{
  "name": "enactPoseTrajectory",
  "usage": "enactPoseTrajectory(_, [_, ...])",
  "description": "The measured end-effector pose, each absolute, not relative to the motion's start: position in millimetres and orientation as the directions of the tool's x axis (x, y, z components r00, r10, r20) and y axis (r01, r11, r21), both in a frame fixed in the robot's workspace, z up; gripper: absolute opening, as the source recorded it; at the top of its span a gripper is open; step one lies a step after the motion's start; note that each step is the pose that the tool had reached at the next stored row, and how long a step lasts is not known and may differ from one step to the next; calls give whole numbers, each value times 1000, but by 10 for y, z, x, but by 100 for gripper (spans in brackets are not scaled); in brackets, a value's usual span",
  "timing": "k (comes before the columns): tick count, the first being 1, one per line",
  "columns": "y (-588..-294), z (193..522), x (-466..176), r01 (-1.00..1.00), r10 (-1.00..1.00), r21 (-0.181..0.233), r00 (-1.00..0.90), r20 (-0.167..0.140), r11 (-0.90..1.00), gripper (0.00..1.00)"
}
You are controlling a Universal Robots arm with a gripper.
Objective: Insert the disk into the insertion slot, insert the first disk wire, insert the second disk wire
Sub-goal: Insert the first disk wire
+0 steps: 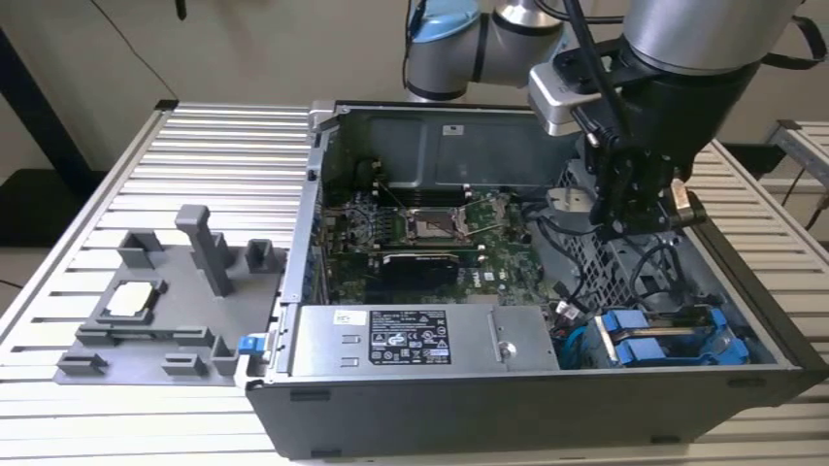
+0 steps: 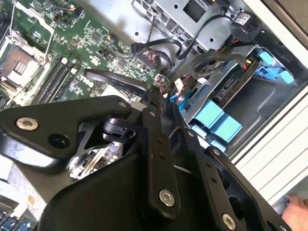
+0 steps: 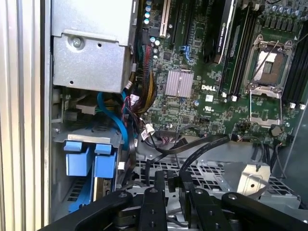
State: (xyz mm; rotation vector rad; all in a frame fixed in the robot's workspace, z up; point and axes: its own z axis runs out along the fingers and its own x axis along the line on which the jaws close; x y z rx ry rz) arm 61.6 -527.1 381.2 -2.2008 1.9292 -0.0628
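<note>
Disk (image 2: pixel 232 87), dark-edged in its blue carrier, is seen seated in the insertion slot (image 3: pixel 79 137) near the tool (image 2: pixel 161 102), which is partly open near a black cable (image 2: pixel 113 78). In the exterior view a power-supply box (image 1: pixel 414 340) is shown beside the slot, which is crowded by loose wires (image 3: pixel 137 125).
</note>
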Motion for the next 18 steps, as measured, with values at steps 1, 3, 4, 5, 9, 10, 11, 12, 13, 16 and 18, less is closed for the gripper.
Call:
enactPoseTrajectory(1, [-5270, 3810, 616, -975, -984, -188, 144, -108, -122, 27])
enactPoseTrajectory(3, [-5270, 3802, 615, -974, -983, -186, 150, -107, -128, 27])
enactPoseTrajectory(4, [-5270, 3801, 616, -974, -983, -185, 150, -107, -129, 27])
enactPoseTrajectory(5, [-5270, 3799, 615, -975, -983, -183, 150, -107, -129, 27])
enactPoseTrajectory(9, [-5270, 3792, 615, -976, -983, -178, 149, -108, -129, 27])
enactPoseTrajectory(10, [-5269, 3789, 615, -976, -983, -177, 149, -109, -129, 27])
enactPoseTrajectory(11, [-5270, 3786, 615, -976, -983, -176, 148, -109, -128, 27])
enactPoseTrajectory(12, [-5270, 3781, 615, -976, -983, -176, 146, -109, -126, 27])
enactPoseTrajectory(13, [-5270, 3777, 615, -977, -984, -175, 143, -109, -123, 27])
enactPoseTrajectory(16, [-5270, 3772, 615, -978, -985, -173, 135, -109, -114, 27])
enactPoseTrajectory(18, [-5270, 3770, 616, -979, -986, -171, 127, -109, -107, 27])
